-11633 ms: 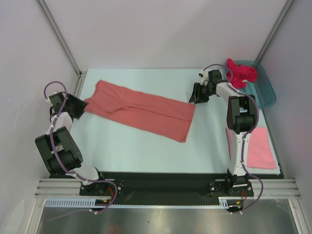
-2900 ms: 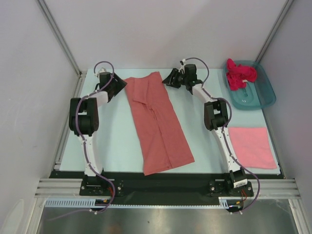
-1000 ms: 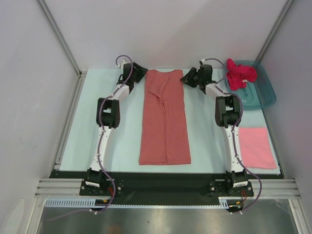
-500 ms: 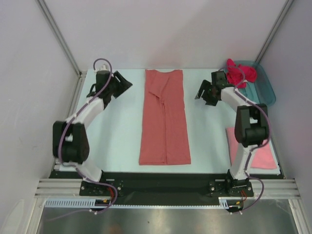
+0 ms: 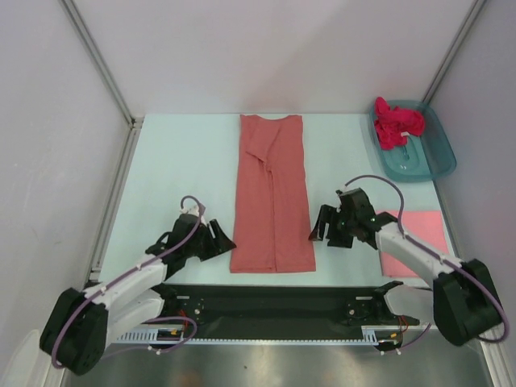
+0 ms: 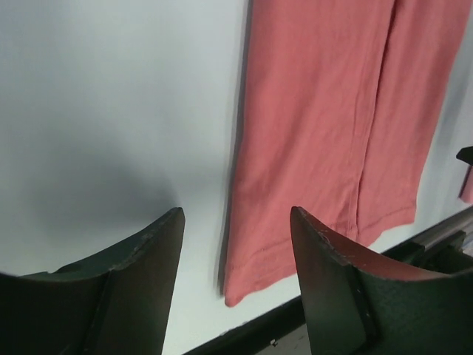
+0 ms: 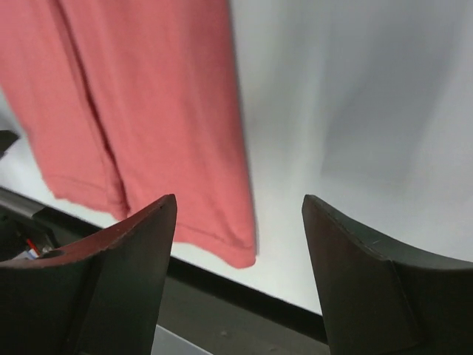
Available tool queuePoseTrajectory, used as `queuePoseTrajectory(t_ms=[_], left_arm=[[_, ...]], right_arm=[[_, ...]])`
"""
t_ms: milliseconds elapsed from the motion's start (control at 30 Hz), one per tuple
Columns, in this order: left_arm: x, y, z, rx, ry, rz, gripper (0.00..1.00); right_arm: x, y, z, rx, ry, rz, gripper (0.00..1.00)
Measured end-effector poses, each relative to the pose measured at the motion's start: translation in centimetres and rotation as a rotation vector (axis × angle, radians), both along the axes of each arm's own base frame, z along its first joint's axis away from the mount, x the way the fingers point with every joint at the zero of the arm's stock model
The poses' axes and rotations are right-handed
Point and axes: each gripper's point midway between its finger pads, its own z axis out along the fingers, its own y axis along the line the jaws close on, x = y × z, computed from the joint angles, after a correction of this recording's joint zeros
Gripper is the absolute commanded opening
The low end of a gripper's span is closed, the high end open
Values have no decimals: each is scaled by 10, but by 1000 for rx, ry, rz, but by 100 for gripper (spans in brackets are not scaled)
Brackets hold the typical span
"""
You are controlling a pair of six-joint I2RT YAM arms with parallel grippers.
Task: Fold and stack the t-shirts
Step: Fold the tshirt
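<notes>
Beside the salmon t-shirt (image 5: 272, 193), at its near hem, left gripper (image 5: 222, 240) and right gripper (image 5: 318, 231) gape empty; I'd pinch corners next.

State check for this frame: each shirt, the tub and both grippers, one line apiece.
salmon-coral t-shirt: folded lengthwise into a long strip, lying flat, not gripped.
lighter pink t-shirt: folded square, lying flat.
teal tub: upright, holding one shirt.
magenta t-shirt: crumpled, unfolded, in the teal tub.
left gripper: open, empty, beside the strip's near left corner.
right gripper: open, empty, beside its near right corner.
</notes>
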Motion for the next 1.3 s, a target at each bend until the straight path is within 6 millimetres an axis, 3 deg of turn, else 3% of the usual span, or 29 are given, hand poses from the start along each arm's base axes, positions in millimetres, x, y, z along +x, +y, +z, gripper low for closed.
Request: queuePoseTrajectory(t_ms=[167,333,800,1300], left_arm=[[-20,-2,-1,-42,-33,-13,63],[-25,-5,-3,-63,-30,-10,58],[-43,-20,-10,-57,-7,-28,48],[-48,-28,-13,-77,7,-27,41]], right_arm=[[-25,8,10,98,-51,19,73],[-53,5,-19,118,37,12,71],[-60,26,-21,208,40,48,57],[-72,28,-26,235,71,28,44]])
